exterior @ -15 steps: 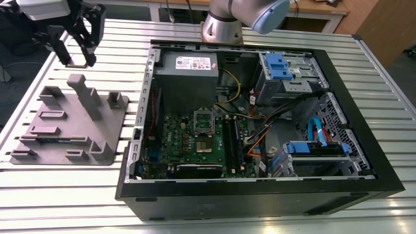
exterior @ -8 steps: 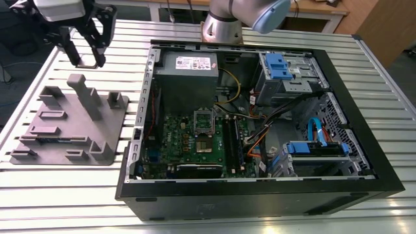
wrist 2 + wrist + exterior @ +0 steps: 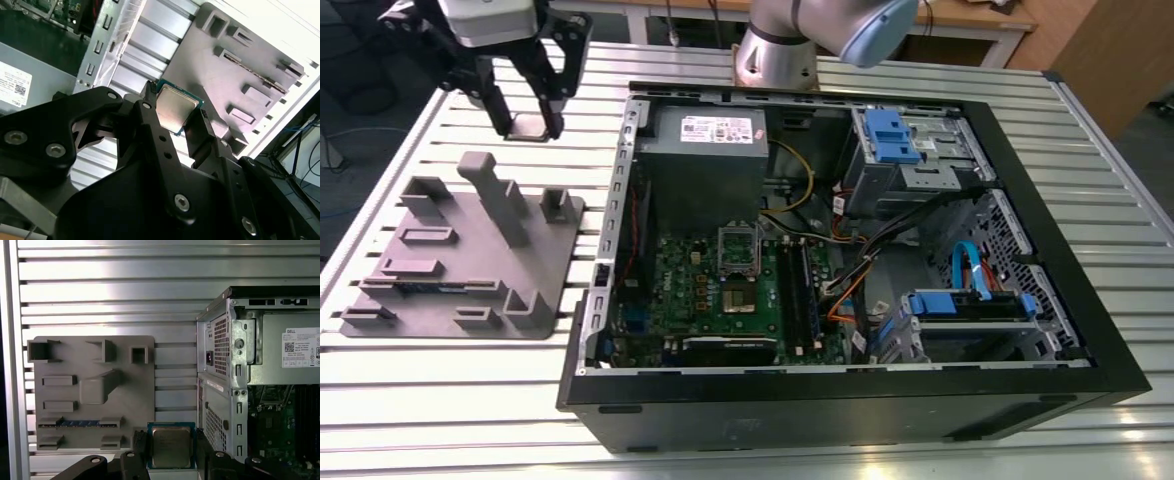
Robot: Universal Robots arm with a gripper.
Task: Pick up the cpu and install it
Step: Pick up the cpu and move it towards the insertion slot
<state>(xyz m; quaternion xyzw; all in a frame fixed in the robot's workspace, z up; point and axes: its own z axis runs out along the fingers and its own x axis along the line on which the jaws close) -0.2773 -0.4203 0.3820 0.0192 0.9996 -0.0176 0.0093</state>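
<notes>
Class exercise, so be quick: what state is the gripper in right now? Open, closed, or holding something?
Gripper: jaws closed on the cpu, one at each side of it.

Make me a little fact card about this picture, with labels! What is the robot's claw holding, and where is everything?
held thing: the cpu, a small silver square chip
gripper: the gripper is shut on the cpu, with a finger on each of two opposite edges
where: up above the slatted table, near the grey tray, outside the computer case
case: open, with the green motherboard showing inside
job so far: cpu picked up, not yet in the case
</notes>
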